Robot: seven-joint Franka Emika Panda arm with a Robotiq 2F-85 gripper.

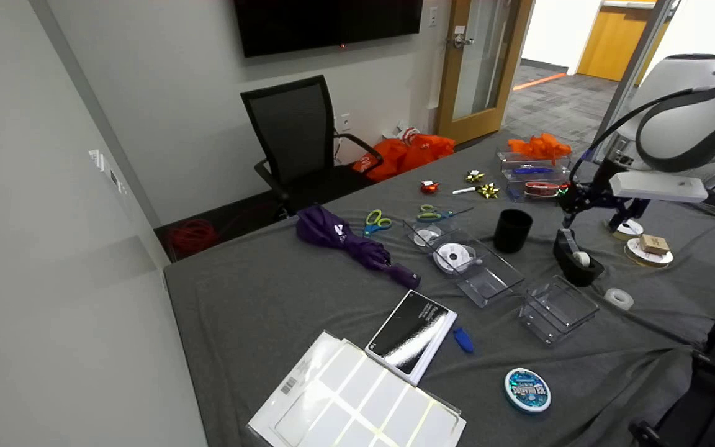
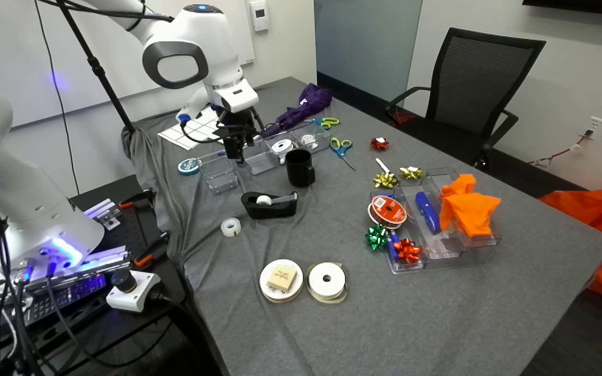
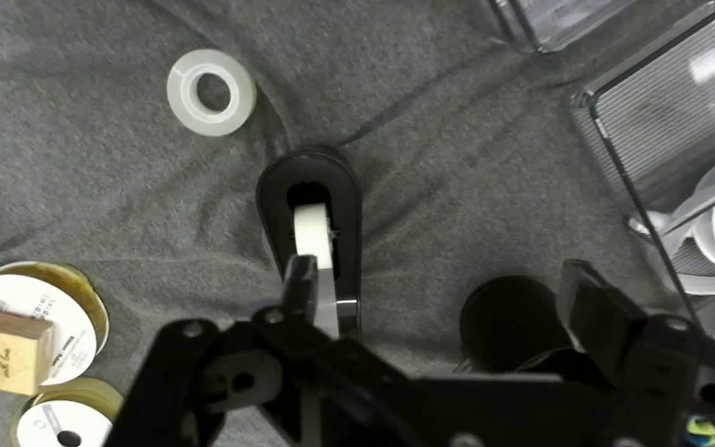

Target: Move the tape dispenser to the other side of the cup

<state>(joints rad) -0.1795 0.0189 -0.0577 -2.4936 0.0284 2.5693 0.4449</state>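
Black tape dispenser (image 2: 269, 210), loaded with a whitish roll (image 2: 264, 200): is lying on the grey cloth (image 2: 384, 324), taken as clock centre in an exterior view.
Black cup (image 2: 299, 169), handled: is standing upright near it, at one o'clock.
Clear tray (image 2: 263, 162) with white spools (image 2: 280, 148): is crowding the cup's far side, towards twelve.
Clear bin (image 2: 221, 183): is sitting at ten.
Loose tape roll (image 2: 224, 228): is lying flat at eight, near the dispenser.
Ribbon spools (image 2: 269, 284), two: are lying at five and six, the latter bearing a small box (image 2: 281, 278).
Divided tray (image 2: 468, 256), holding bows (image 2: 408, 251): is resting at three, well apart.
Scissors (image 2: 340, 148): are lying at two.
Gripper (image 3: 438, 276): is hanging above the cloth, fingers spread wide; in the wrist view one finger is overlapping the dispenser's edge, the other the cup's.
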